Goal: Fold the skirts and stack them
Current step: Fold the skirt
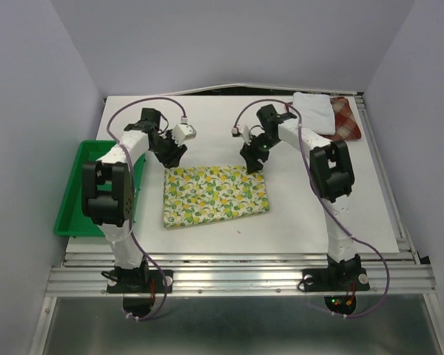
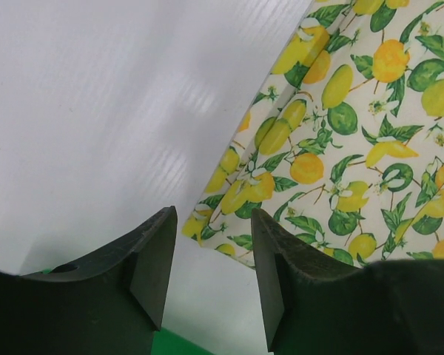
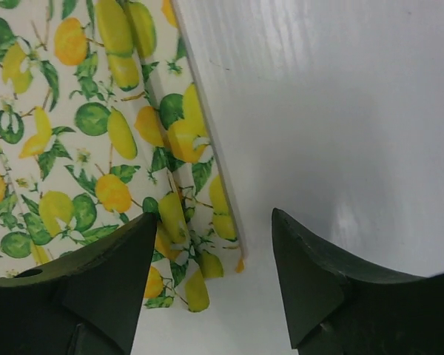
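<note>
The fruit-print skirt (image 1: 214, 195) lies folded flat in the middle of the table. My left gripper (image 1: 172, 158) hangs just above its far left corner, jaws open and empty; that corner (image 2: 229, 222) shows beyond the fingertips. My right gripper (image 1: 251, 161) hovers over the far right corner (image 3: 207, 251), also open with nothing between its fingers. The white skirt (image 1: 313, 111) lies folded on the plaid skirt (image 1: 348, 118) at the far right corner of the table.
A green plastic tray (image 1: 75, 196) sits at the table's left edge, beside the left arm. A metal rail runs along the near edge in front of both arm bases.
</note>
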{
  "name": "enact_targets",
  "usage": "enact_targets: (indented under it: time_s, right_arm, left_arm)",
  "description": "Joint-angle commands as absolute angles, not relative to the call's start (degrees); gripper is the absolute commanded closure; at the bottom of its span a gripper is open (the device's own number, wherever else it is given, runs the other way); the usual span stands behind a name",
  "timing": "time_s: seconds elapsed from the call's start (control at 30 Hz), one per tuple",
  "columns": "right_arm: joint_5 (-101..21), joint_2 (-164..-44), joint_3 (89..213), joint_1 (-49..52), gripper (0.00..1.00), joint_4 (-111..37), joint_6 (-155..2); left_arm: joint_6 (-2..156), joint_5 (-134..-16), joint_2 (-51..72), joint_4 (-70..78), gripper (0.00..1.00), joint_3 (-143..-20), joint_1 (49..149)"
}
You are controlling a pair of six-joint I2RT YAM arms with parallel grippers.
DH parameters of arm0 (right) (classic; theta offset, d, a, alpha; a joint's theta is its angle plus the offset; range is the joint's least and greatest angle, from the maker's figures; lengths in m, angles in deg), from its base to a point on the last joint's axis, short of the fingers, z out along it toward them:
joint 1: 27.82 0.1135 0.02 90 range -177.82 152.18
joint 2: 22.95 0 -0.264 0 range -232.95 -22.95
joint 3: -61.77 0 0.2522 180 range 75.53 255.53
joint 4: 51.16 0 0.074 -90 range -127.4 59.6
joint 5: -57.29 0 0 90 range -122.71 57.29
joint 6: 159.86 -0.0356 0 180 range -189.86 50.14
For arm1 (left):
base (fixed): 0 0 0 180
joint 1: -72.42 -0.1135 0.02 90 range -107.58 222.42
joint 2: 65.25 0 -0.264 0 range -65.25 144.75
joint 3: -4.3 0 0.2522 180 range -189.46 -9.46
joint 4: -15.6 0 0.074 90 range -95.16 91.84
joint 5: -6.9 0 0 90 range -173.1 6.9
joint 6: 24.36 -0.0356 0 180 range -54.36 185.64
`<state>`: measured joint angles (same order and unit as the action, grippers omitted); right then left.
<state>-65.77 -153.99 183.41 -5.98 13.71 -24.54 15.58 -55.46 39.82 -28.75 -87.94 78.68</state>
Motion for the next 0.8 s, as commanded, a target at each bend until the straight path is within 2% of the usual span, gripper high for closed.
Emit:
enact_targets:
  time_s: [0.0,0.07,0.1,0.17,0.2,0.3,0.77]
  right_arm:
    - [-67.17,-156.18,186.27,-5.59,0.34,18.06,-21.7]
    - [-66.73,-157.24,186.27,-5.59,0.44,17.71,-21.87]
    - [-66.55,-157.77,186.27,-5.59,0.56,17.53,-21.96]
    - [-66.2,-157.95,185.49,-5.59,0.69,17.09,-22.22]
    - [-65.94,-157.86,185.05,-5.59,0.82,17.09,-22.14]
    - [-64.8,-156.46,181.36,-5.59,0.99,16.65,-21.96]
    - [-66.99,-144.52,162.82,-12.97,0.99,11.83,-45.49]
  left_arm:
    - [16.51,-52.43,39.34,-30.68,0.44,-90.49,78.22]
    - [16.77,-52.69,38.99,-30.16,0.44,-89.36,78.22]
    - [17.47,-53.47,38.9,-29.63,0.44,-88.74,78.22]
    - [18.96,-55.83,38.2,-27.35,0.47,-86.28,78.22]
    - [20.45,-56.81,37.93,-26.56,0.47,-85.4,78.22]
    - [22.39,-60.59,36.88,-23.66,0.47,-82.59,78.13]
    - [36.45,-59.9,25.89,-24.53,0.46,-75.12,77.17]
